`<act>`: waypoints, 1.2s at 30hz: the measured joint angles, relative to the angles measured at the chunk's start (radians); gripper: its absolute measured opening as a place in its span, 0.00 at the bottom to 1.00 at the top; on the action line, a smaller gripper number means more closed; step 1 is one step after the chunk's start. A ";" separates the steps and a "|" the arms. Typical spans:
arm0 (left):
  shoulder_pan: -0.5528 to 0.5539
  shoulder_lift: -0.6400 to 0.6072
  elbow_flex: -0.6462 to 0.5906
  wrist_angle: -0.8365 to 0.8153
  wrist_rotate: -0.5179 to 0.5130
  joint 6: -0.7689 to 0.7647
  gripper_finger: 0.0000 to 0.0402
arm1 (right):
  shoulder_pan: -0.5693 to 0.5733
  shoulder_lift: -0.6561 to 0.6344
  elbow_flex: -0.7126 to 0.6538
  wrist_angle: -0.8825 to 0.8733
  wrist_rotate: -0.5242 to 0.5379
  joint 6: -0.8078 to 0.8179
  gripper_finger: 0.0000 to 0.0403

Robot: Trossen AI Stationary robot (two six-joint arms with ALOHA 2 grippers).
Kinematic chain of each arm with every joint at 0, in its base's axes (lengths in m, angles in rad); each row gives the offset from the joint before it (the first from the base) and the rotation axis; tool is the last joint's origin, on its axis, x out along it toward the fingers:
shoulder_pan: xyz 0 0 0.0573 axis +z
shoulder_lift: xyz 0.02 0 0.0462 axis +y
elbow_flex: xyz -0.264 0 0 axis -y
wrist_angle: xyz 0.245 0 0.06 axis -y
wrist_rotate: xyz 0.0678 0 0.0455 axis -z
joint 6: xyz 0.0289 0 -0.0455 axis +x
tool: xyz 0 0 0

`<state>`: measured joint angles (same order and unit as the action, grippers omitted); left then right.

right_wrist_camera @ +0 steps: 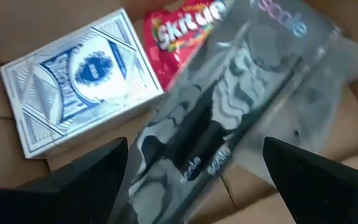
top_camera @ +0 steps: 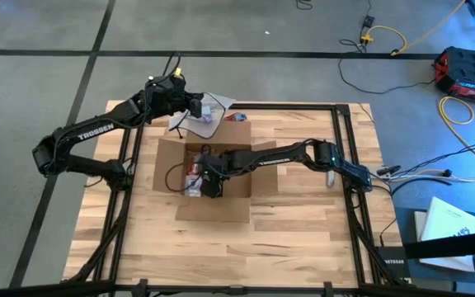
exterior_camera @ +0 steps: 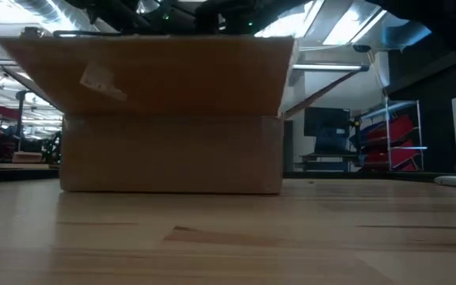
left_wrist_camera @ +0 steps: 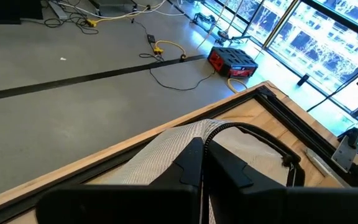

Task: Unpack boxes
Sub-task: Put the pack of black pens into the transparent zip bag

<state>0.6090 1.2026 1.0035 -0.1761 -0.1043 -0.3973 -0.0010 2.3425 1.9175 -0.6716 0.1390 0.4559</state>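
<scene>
The shallow brown cardboard box (top_camera: pixel 221 186) stands open at mid-table; in the low view its near wall (exterior_camera: pixel 172 154) and a raised flap hide the inside. My right gripper (right_wrist_camera: pixel 194 177) is open inside the box, just above a clear packet (right_wrist_camera: pixel 229 106) with a dark item in it, one finger on either side. A blue-and-white card pack (right_wrist_camera: pixel 79 81) and a red sweets bag (right_wrist_camera: pixel 179 31) lie beside it on the box floor. My left gripper (top_camera: pixel 192 107) is shut on a silvery plastic bag (top_camera: pixel 211 109) at the table's far edge. My left gripper pinches the silvery bag's end (left_wrist_camera: pixel 188 144) between its two shut fingers. The bag spreads away from the fingertips toward the box, and a black cord (left_wrist_camera: pixel 260 134) loops beside it. Whether the bag is lifted clear, I cannot tell.
A small red-and-blue object (top_camera: pixel 238 117) lies on the table by the box's far flap. The black frame rails (top_camera: pixel 340 148) run around the table. A white thing (top_camera: pixel 330 176) lies near the right rail.
</scene>
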 joint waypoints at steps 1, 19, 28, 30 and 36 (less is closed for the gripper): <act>0.000 0.000 0.000 0.000 0.000 0.000 0.00 | 0.000 0.005 0.000 -0.007 0.000 0.012 0.89; 0.000 0.000 0.000 0.000 0.000 0.002 0.00 | -0.033 0.042 0.000 -0.032 -0.081 0.091 0.84; 0.000 0.000 0.000 0.000 0.000 0.003 0.00 | -0.032 0.042 0.000 -0.032 -0.106 0.152 0.59; 0.000 0.000 0.000 -0.001 0.000 0.004 0.00 | -0.032 0.041 0.000 -0.034 -0.112 0.184 0.51; 0.000 0.000 0.000 -0.001 0.000 0.003 0.00 | -0.031 0.027 0.040 -0.098 -0.136 0.222 0.30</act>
<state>0.6094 1.2026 1.0035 -0.1767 -0.1043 -0.3938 -0.0322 2.3695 1.9574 -0.7692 0.0030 0.6780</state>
